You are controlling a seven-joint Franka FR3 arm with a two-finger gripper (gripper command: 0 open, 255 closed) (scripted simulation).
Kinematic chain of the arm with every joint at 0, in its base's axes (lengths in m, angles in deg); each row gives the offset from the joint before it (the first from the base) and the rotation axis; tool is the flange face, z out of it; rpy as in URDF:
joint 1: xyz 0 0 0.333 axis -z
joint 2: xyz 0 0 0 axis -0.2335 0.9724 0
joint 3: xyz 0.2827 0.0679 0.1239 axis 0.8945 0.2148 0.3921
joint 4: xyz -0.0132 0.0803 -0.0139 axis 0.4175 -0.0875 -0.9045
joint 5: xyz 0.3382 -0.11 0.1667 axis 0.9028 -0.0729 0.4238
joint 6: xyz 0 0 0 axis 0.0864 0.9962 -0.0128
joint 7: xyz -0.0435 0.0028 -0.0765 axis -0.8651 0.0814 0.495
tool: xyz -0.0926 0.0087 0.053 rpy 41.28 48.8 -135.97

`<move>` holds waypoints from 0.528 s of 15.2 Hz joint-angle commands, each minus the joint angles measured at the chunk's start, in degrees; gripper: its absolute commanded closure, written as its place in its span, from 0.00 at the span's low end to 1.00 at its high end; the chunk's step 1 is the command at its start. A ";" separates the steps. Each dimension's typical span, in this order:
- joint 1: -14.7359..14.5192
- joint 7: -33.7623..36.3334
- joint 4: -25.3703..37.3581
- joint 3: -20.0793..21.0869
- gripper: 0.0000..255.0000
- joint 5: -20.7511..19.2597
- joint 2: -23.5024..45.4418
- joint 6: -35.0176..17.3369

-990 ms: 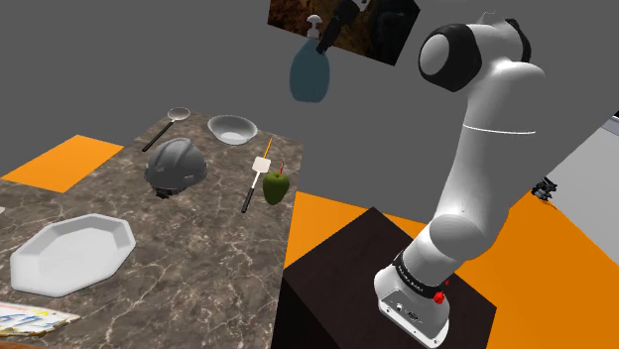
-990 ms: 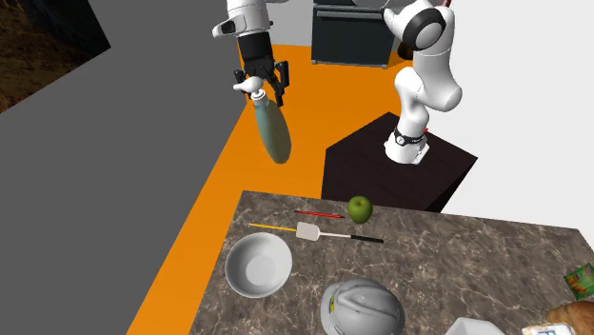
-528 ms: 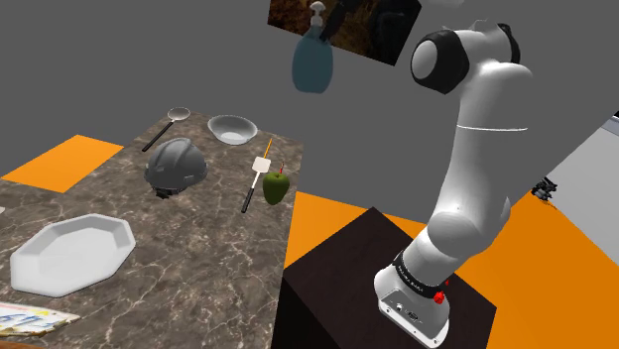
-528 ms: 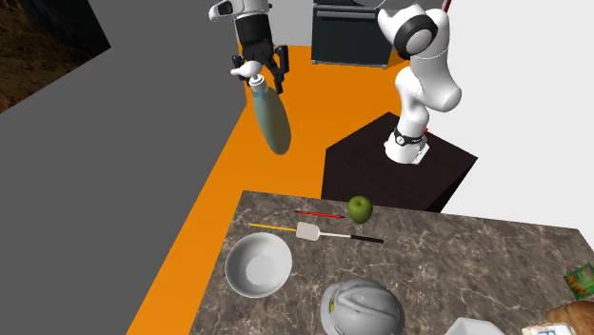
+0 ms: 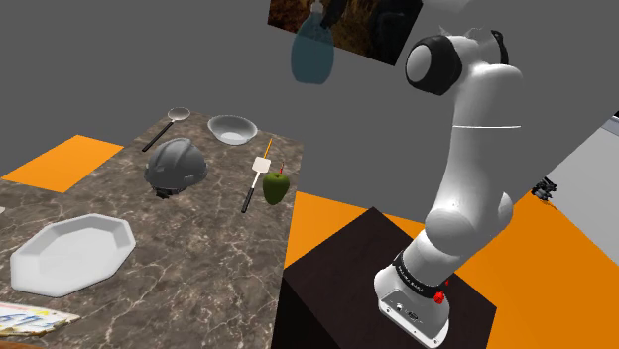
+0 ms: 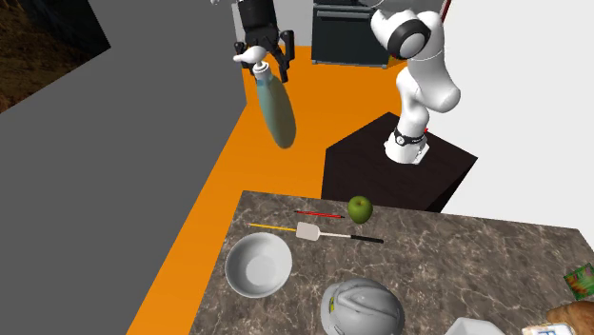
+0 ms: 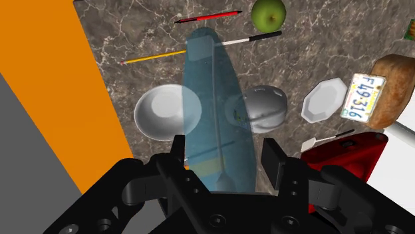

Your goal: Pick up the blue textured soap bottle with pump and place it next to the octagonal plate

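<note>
1. Dark marbled table [image 5: 198, 238], white plate [image 5: 69, 253] toward its near end.
2. Farther along: helmet [image 5: 175, 164], apple [image 5: 276, 186], bowl [image 5: 232, 129].
3. Orange floor [image 5: 60, 164], grey wall [image 5: 119, 59] around.
4. High off the table: gripper [image 6: 267, 57] clamped on blue bottle [image 5: 311, 55], lifted slightly higher than before.

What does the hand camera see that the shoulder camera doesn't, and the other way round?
The wrist view adds the claw clasping the bluish bottle, plus a brown lump and a dark red thing near the octagonal plate. The shoulder view adds the white arm and its dark stand. Both share the bottle held high over the table, the plate, the grey helmet, the white bowl and the green apple.
</note>
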 commanded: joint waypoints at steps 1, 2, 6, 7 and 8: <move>-5.01 -0.61 -12.21 -1.38 1.00 -2.60 -7.62 -4.93; -7.05 -0.15 -16.62 -1.43 1.00 -3.79 -10.56 -6.84; -13.04 3.22 -29.87 -0.06 1.00 -7.71 -20.05 -12.96; -14.14 4.28 -32.50 0.56 1.00 -8.50 -22.05 -14.24; -15.18 5.39 -34.94 1.19 1.00 -9.22 -23.93 -15.44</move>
